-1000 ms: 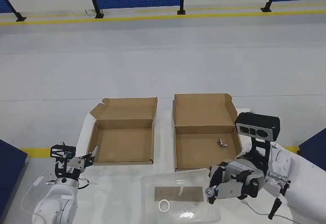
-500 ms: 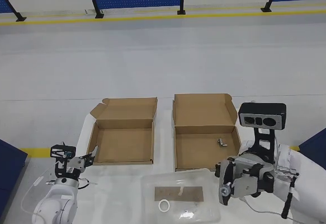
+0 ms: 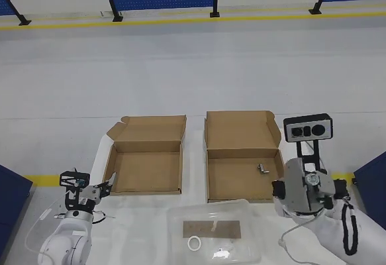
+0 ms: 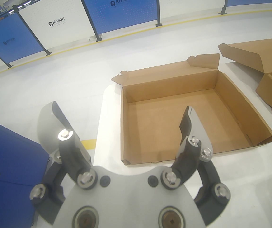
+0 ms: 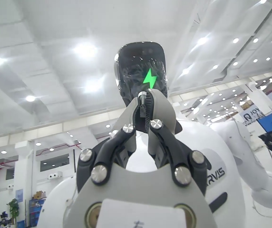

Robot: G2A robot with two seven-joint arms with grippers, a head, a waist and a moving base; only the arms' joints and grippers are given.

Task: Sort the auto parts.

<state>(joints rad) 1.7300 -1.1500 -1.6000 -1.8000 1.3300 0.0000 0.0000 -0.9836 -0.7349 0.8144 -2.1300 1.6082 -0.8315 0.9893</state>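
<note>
Currently the right claw (image 5: 143,109) pinches a small metal bolt (image 5: 142,98) at its tips: probably light, stiff and slippery, best gripped across the shank. The left claw (image 4: 120,110) gapes open.

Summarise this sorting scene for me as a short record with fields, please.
left box: open, empty
right box: open, one small metal part inside
clear tray: in front of the boxes; holds white ring, metal piece, brown strip
left gripper: open, beside the left box's near corner
right gripper: shut on threaded part, tips turned upward
</note>
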